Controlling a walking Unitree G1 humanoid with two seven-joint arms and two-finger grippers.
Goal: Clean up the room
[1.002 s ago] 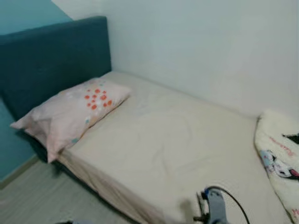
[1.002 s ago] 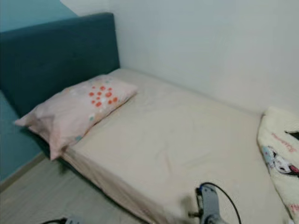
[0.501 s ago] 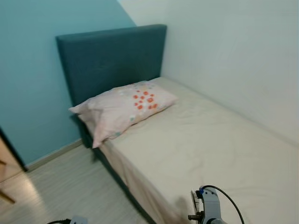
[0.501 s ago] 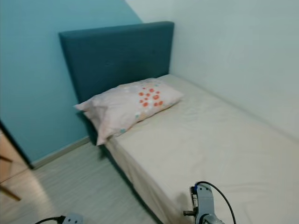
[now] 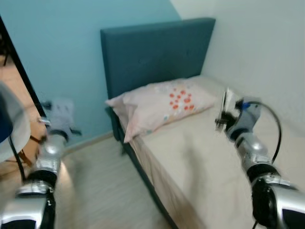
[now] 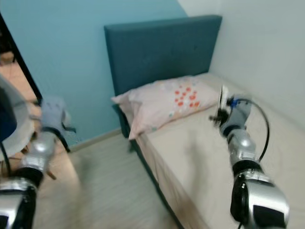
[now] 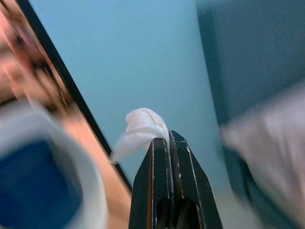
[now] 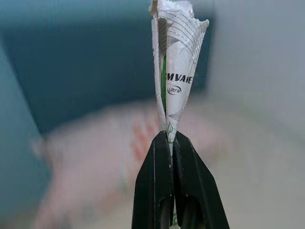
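Over the bed (image 5: 205, 157) at 3 o'clock | right gripper (image 8: 167, 138) pinched tight on a folded printed wrapper (image 8: 174, 62), held upright above the sheet, pillow (image 5: 164, 107) at 12 | left gripper (image 7: 169, 140) at 9 o'clock, fingers clamped on a crumpled white tissue (image 7: 138, 133), beside the blue wall (image 5: 71, 43).

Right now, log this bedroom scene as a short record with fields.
place: bedroom, blue wall, teal headboard
bed: beige sheet, floral pillow at the head
left pincer: raised beside the bed, shut on a white tissue
right pincer: raised over the bed, shut on a printed wrapper
bin: blue bin on a white chair at the robot's far left
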